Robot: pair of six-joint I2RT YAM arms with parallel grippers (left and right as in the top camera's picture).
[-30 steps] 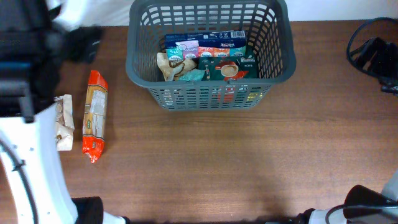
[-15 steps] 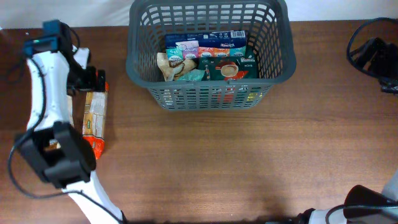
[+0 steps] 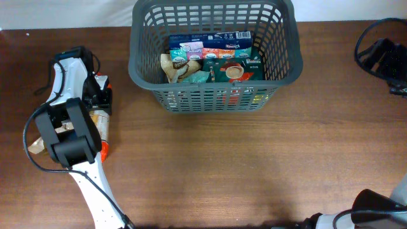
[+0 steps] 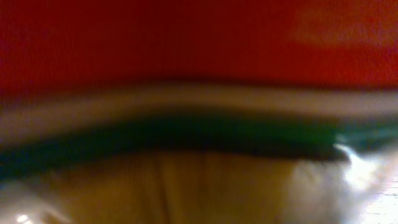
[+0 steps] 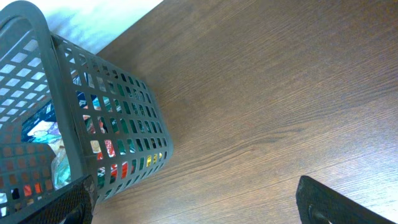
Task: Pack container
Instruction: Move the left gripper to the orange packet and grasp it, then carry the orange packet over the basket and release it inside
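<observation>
The container (image 3: 215, 95), a large dark grey slotted basket, stands at the back middle of the table and holds several snack packets (image 3: 213, 60). An orange and beige snack packet (image 3: 100, 123) lies on the table at the left. My left gripper (image 3: 100, 97) is pressed down on its far end. In the left wrist view the packet (image 4: 186, 50) fills the frame as a blur, and the fingers are hidden. My right gripper (image 5: 199, 208) stands open over bare wood beside the container (image 5: 118, 143), with nothing between its fingers.
A pale crumpled packet (image 3: 37, 145) lies left of the orange one, partly under the left arm (image 3: 67, 127). The right arm (image 3: 381, 57) sits at the far right edge. Brown wood spreads in front of the container.
The left arm has swung in from the left edge and come down onto the orange packet, covering much of it. The right arm and the container have not moved.
</observation>
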